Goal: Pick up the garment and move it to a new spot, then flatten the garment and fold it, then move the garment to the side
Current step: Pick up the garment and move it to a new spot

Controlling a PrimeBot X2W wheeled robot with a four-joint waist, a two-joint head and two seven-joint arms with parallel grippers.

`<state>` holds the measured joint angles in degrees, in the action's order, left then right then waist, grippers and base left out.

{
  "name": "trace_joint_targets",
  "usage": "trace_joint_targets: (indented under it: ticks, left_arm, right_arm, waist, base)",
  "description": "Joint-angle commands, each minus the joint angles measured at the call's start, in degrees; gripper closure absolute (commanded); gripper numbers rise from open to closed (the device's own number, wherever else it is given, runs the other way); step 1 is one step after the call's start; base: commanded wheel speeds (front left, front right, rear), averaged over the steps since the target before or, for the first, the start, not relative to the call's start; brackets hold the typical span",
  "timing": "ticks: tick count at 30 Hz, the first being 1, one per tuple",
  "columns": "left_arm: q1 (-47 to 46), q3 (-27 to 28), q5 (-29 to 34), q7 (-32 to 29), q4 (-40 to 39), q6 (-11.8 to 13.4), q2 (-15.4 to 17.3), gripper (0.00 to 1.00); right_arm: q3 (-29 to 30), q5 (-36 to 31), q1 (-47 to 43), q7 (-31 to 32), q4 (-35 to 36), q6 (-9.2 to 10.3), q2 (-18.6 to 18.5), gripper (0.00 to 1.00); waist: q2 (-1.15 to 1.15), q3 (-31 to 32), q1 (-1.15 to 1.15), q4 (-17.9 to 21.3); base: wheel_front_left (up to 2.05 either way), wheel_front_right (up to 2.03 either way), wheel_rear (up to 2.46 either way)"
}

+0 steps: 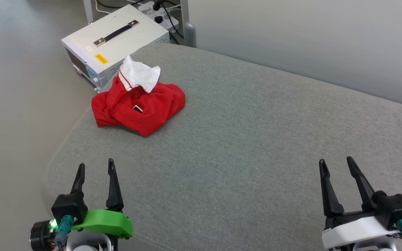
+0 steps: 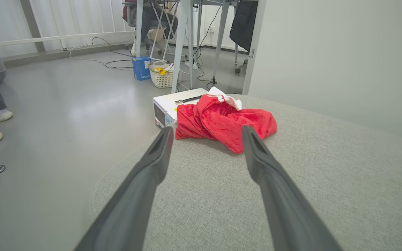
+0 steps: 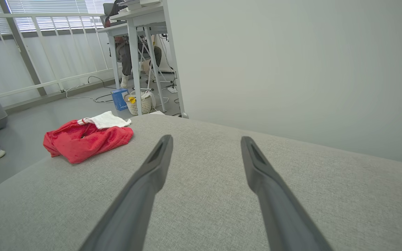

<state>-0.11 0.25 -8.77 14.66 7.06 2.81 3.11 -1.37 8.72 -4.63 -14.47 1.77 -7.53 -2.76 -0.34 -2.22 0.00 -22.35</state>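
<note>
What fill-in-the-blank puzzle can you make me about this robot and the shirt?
The crumpled shirt is mostly ____.
The sleeve on top of it is ____.
The left gripper and the right gripper both have their fingers ____.
The shirt lies on the robot's ____ side.
Missing words: red, white, open, left.

One garment (image 1: pixel 141 108); one grey cushion (image 1: pixel 239 157); one white box (image 1: pixel 136 40); two hands: left hand (image 1: pixel 96 162), right hand (image 1: pixel 336 159).
</note>
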Motion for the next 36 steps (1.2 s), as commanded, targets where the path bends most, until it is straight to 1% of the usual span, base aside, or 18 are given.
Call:
trace_joint_targets:
  ticks: [1,6,10,14,17,23,27,29,33,36]
  left_arm:
    - [-0.74,0.14,-0.32,0.34,0.29,0.21,-0.24,0.00]
    - [-0.88,0.60,-0.85,0.34,0.67,0.13,-0.24,0.00]
    - [-1.08,1.42,-0.76,0.34,0.91,0.24,-0.24,0.00]
    - [-2.03,3.27,-0.69,0.34,1.09,-0.33,-0.24,0.00]
    - [-3.97,5.13,0.45,0.34,0.94,-1.32,0.16,0.00]
    - [-13.04,9.54,0.50,0.34,1.85,-4.88,3.26,0.00]
    - [-21.41,13.40,-2.12,0.34,4.08,-7.11,5.42,0.00]
    - [-25.03,13.61,-2.06,0.34,5.58,-7.90,6.97,0.00]
    - [-33.07,14.01,-4.41,0.34,9.48,-9.34,10.03,0.00]
    - [-39.36,12.97,-6.30,0.34,14.26,-9.94,12.97,0.00]
  right_arm:
    - [-0.13,-0.31,0.68,-0.52,0.37,0.04,-0.11,0.00]
    - [-0.43,-0.54,0.85,-0.52,0.50,0.04,-0.11,0.00]
    - [-0.73,-0.78,1.12,-0.52,0.49,0.04,-0.11,0.00]
    - [-1.17,-1.13,1.65,-0.52,0.65,0.04,-0.11,0.00]
    - [-1.25,-1.64,2.14,-0.52,0.95,0.04,-0.11,0.00]
    - [-1.28,-4.04,4.23,-0.52,1.96,0.04,-0.11,0.00]
    - [-1.20,-6.09,6.42,-0.52,3.20,0.04,-0.11,0.00]
    - [-1.37,-6.93,7.41,-0.52,3.90,0.04,-0.11,0.00]
    - [-1.90,-8.34,9.37,-0.52,5.21,0.04,-0.11,0.00]
    - [-2.44,-9.22,10.92,-0.52,6.09,0.04,-0.11,0.00]
  waist:
    - [0.34,-0.47,0.00,-2.03]
    - [0.34,-0.72,0.00,-3.75]
    - [0.34,-1.08,0.00,-4.27]
    - [0.34,-1.85,0.00,-3.88]
    - [0.34,-2.95,0.00,-3.34]
    - [0.34,-7.22,0.00,-1.74]
    - [0.34,-11.27,0.00,-0.42]
    - [0.34,-13.17,0.00,0.23]
    - [0.34,-16.59,0.00,1.25]
    - [0.34,-18.98,0.00,1.96]
  base:
    - [0.00,0.00,0.00]
    - [0.00,0.00,0.00]
    - [0.00,0.00,0.00]
    - [0.00,0.00,0.00]
    - [0.00,0.00,0.00]
    - [0.00,0.00,0.00]
    - [0.00,0.00,0.00]
    - [0.00,0.00,0.00]
    - [0.00,0.00,0.00]
    - [0.00,0.00,0.00]
